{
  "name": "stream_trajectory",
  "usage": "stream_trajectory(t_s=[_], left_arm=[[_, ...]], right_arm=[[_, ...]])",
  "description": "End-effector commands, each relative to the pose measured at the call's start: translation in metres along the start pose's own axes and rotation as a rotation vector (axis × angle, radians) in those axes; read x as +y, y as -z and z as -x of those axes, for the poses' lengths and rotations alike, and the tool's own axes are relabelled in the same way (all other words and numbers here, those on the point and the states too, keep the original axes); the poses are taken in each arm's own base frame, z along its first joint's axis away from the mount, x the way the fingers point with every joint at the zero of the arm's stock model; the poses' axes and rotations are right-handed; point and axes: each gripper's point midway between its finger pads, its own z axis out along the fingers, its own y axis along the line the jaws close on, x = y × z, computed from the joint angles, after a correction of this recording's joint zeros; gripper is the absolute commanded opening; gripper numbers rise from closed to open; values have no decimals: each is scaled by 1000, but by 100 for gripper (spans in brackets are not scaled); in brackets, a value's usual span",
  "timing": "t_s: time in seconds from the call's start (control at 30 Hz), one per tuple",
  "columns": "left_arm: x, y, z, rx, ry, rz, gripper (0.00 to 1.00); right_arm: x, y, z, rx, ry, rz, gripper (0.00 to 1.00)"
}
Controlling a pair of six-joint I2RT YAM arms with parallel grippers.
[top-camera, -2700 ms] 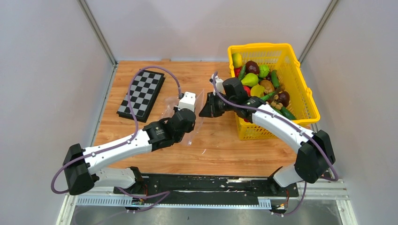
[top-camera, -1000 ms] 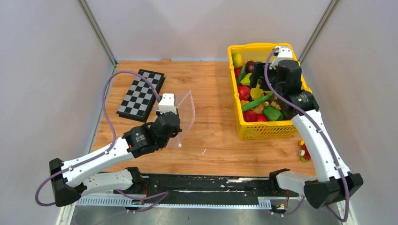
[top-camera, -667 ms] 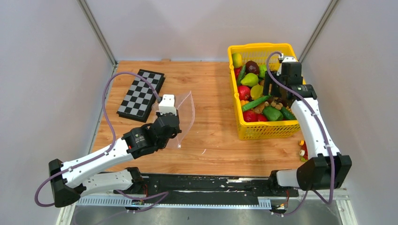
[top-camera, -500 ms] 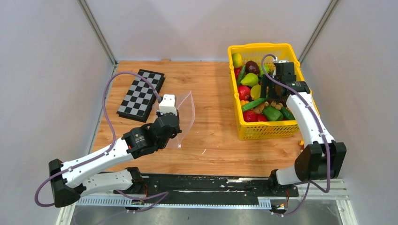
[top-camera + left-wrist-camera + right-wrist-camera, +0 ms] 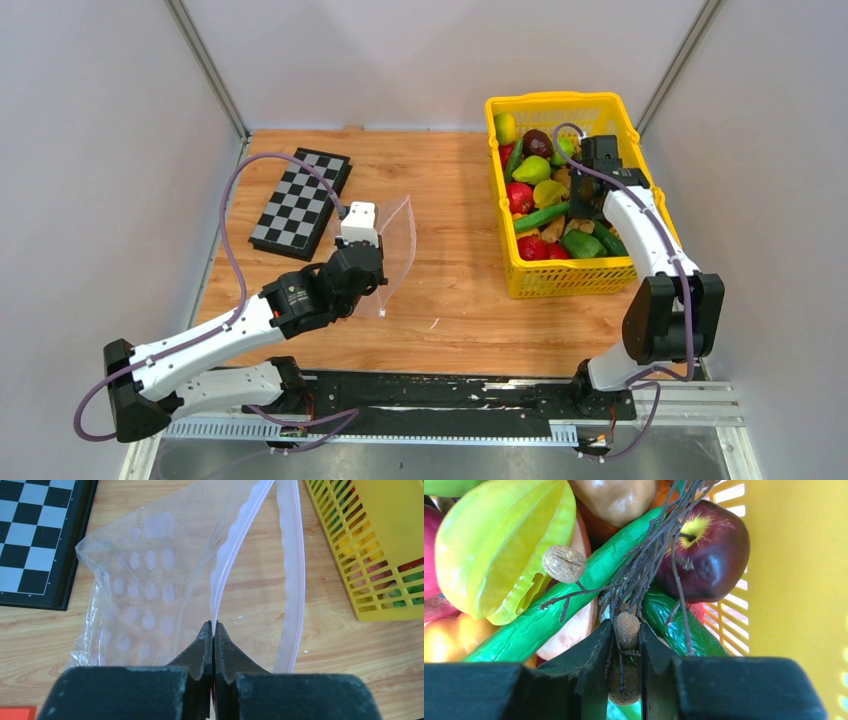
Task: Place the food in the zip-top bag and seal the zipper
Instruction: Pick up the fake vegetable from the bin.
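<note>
The clear zip-top bag (image 5: 397,240) stands on the wooden table with its mouth held open toward the basket. My left gripper (image 5: 374,268) is shut on one side of the pinkish zipper (image 5: 235,545); the other zipper side (image 5: 292,570) bows out to the right. The bag (image 5: 145,580) looks empty. My right gripper (image 5: 589,204) is down inside the yellow basket (image 5: 560,100). It is shut (image 5: 626,625) on a brown nut-like fruit of a twiggy bunch (image 5: 649,565). A dark red apple (image 5: 714,555), a green cucumber (image 5: 574,600) and a yellow-green starfruit (image 5: 499,555) lie around it.
A folded chessboard (image 5: 300,200) lies at the back left, just beyond the bag. The basket holds several more fruits and vegetables (image 5: 530,170). Its yellow wall (image 5: 794,580) is close on the right of my right gripper. Grey walls enclose the table.
My right arm swung from the bag's mouth to the basket and went down among the fruit. My left arm drew back slightly with the bag, then held still.
</note>
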Motion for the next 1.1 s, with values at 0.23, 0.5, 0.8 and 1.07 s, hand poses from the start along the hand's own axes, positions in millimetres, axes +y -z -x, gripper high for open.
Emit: stream_trajectory(t_s=[0.23,0.5,0.8,1.07], left_arm=[[-6,3,17,-44,33,-20,0],[-7,3,17,-44,33,-22,0],[-11,3,20,-46,49,-46,0],[-16,1,21,-47,91,-92,0]], right_arm=[[-3,71,43,-286,-81,65,3],[23,116,57,-443,-107,262,2],[116,207,55,-537,-129,952,4],[153,230,38,-518,-11,1149,5]])
